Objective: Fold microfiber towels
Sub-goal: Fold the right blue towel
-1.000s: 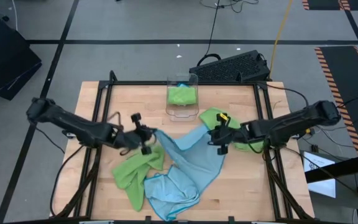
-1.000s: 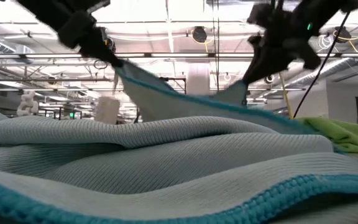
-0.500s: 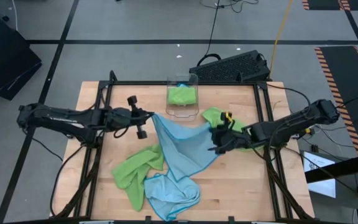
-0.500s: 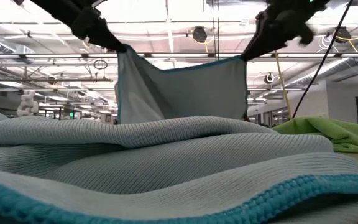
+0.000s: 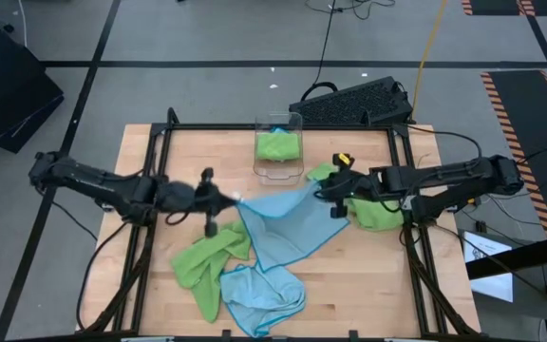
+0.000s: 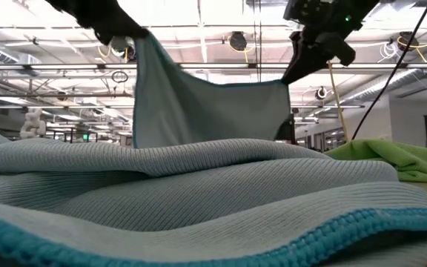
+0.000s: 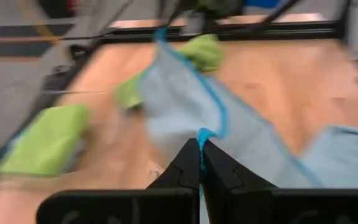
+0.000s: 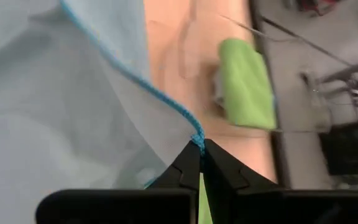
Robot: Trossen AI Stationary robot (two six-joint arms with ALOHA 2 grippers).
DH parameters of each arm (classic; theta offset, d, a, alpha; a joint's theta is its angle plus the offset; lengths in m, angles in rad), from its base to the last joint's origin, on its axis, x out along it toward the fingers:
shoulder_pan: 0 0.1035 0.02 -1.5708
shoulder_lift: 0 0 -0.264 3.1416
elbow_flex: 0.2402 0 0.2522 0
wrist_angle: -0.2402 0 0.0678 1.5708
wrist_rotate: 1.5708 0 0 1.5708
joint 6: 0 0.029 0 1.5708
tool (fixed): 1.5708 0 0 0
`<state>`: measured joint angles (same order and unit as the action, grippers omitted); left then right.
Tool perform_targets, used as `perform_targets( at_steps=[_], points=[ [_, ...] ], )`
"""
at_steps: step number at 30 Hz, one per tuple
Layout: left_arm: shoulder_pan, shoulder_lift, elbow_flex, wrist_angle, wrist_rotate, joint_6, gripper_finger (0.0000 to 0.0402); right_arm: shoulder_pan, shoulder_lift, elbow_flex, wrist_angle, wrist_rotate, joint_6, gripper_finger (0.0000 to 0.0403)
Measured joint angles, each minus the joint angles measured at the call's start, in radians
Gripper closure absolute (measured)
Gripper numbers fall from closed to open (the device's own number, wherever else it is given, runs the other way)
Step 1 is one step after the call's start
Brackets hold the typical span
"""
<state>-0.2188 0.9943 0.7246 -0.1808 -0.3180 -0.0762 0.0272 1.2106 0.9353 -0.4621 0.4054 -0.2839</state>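
clear bin [image 5: 279, 152] | black keyboard [image 5: 352, 102] | wooden table [image 5: 368, 285]

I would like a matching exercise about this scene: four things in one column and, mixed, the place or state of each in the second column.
Things:
1. lifted blue towel
2. plastic bin
3. left gripper
4. crumpled blue towel

Places or states:
A. shut on one corner of a towel
B. lying at the table's near edge
C. stretched between both grippers
D. holds a green towel

Pairs: 1-C, 2-D, 3-A, 4-B
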Motion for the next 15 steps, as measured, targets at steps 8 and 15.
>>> perform_targets(
  at_steps=[8, 15],
  points=[
    [-0.256, -0.013, 0.0, -0.004, -0.337, -0.096, 0.0398, -0.002, 0.0, -0.044, 0.114, -0.059, -0.103, 0.0399],
    [-0.293, 0.052, 0.0, 0.031, -0.313, -0.218, 0.0395, -0.061, 0.0, -0.068, 0.06, 0.024, -0.195, 0.0399]
  ],
)
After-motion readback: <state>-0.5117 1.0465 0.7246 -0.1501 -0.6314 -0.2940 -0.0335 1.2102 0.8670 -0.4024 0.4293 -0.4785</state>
